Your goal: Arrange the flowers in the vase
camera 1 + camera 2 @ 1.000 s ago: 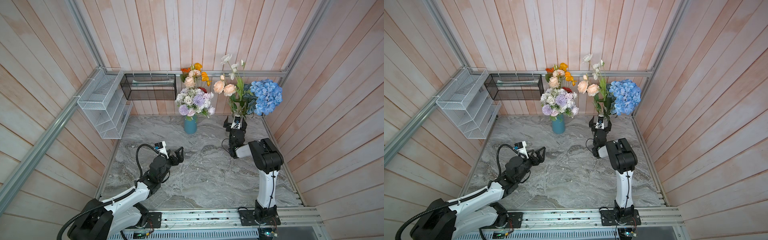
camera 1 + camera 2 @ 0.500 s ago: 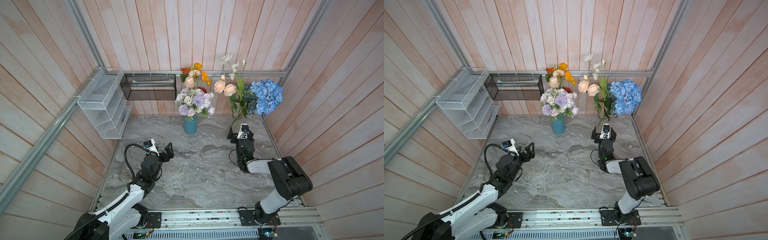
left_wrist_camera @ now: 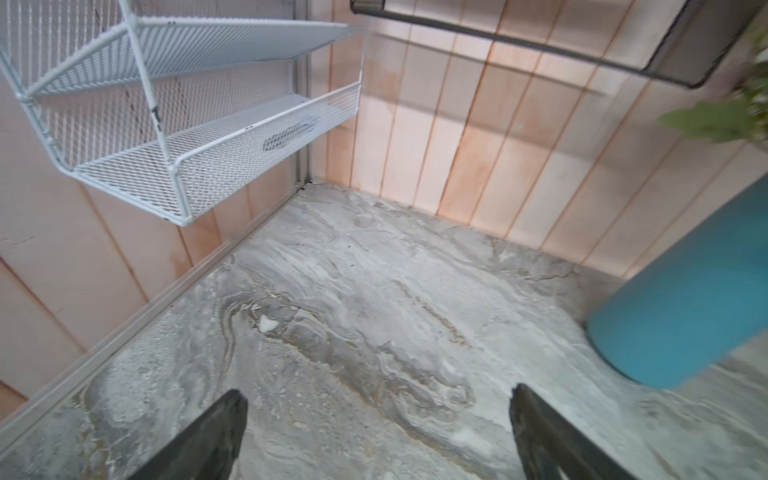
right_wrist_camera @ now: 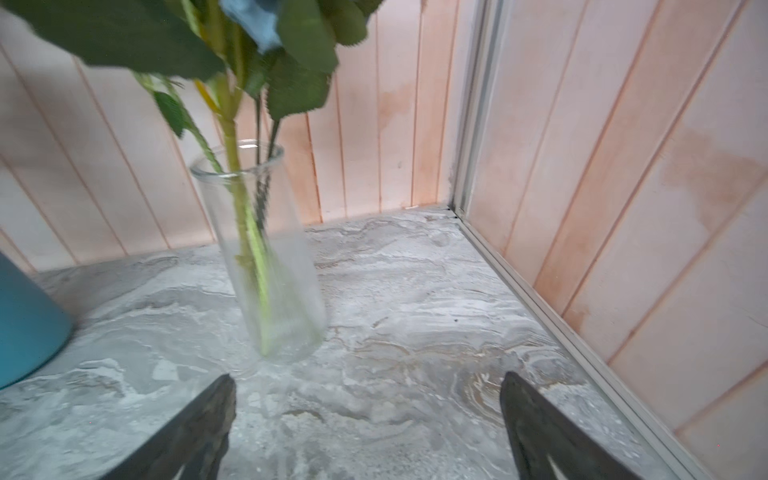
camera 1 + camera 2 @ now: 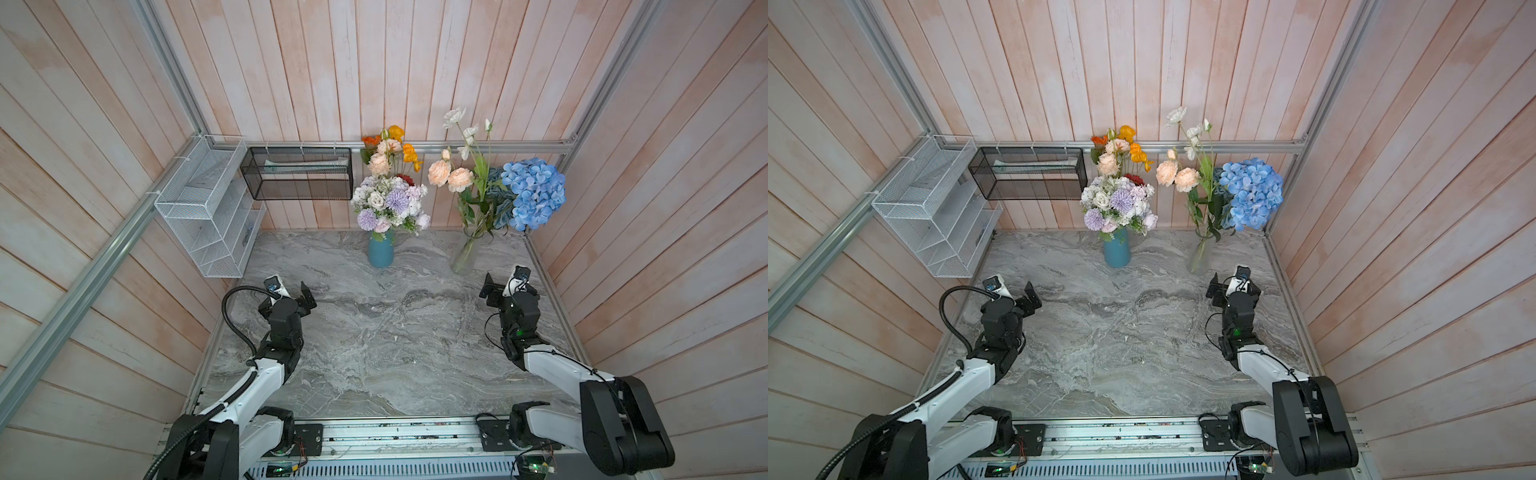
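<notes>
The flowers all stand in two vases at the back wall. A blue vase (image 5: pixel 380 253) (image 5: pixel 1116 253) holds a bouquet (image 5: pixel 390 199) of lavender, white, peach, orange and red heads. A clear glass vase (image 5: pixel 465 257) (image 4: pixel 270 257) holds peach roses (image 5: pixel 451 176), white blooms and a blue hydrangea (image 5: pixel 534 193), their green stems (image 4: pixel 245 216) visible through the glass. My left gripper (image 5: pixel 291 297) (image 3: pixel 376 399) hovers open and empty over bare marble, left of the blue vase (image 3: pixel 685 299). My right gripper (image 5: pixel 507 286) (image 4: pixel 365 382) is open and empty, a short way in front of the glass vase.
A white wire rack (image 5: pixel 208 208) (image 3: pixel 187 137) hangs on the left wall and a black mesh basket (image 5: pixel 299 172) on the back wall. Wooden walls close in the marble table (image 5: pixel 395 340) on three sides; a metal rail runs along its right edge (image 4: pixel 561 316).
The right arm has drawn back toward the front. The right gripper has come away from the glass vase; the left has swung leftward. Both stayed open.
</notes>
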### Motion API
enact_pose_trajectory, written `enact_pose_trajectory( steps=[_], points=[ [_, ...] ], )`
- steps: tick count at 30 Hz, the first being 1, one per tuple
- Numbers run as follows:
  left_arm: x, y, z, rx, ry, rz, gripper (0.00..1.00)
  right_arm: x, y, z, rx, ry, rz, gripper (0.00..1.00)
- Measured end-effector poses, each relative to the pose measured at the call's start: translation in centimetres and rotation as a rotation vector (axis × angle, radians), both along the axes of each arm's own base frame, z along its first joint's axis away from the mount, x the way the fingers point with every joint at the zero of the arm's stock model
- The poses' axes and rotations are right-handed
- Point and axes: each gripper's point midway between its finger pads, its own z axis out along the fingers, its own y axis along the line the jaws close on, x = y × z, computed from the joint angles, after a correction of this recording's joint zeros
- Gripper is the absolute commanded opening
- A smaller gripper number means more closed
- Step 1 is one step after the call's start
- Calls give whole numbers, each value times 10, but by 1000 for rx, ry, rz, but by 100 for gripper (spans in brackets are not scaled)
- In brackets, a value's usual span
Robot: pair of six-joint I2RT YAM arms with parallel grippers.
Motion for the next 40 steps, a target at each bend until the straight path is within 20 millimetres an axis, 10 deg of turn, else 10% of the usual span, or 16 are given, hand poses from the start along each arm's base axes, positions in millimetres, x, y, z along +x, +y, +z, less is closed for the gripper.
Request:
enact_pose_trajectory(
  steps=[7,13,40],
  points=[
    [15,4,-34,118,53,-24,100,5,6,-67,-103,149,98,98],
    [30,5,-40,146,16,-84,100,-1,-31,-58,-35,50,71,98],
    [30,-14,-51,103,-53,-301,100,-3,-13,-61,-15,30,147,98]
  ],
)
